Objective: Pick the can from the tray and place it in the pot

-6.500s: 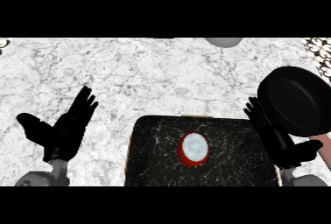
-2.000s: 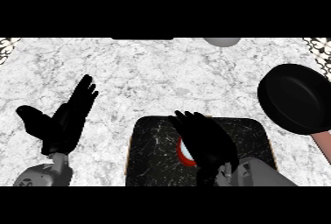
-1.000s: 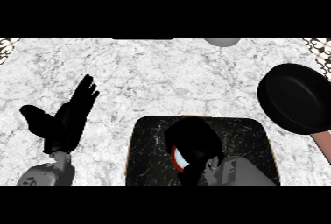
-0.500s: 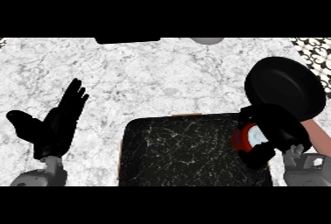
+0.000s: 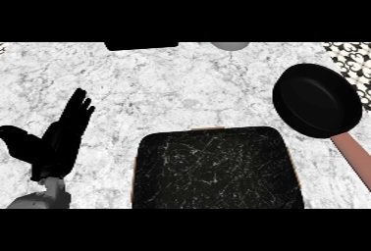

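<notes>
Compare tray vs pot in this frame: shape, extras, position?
The tray is a rounded rectangle, the pot round. The pot has a pinkish handle, the tray none. The tray sits lower centre, the pot upper right. Both are black and show nothing inside.

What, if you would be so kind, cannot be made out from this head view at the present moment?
- Can: not visible anywhere; the tray shows only its bare dark surface.
- Right robot hand: outside the view.
- Pot: the interior is uniformly black, so any contents cannot be told; the handle runs off the right edge.
- Dark object and grey object: cut off by the top edge, unidentifiable.
- Left robot hand: open, resting at left.
</notes>
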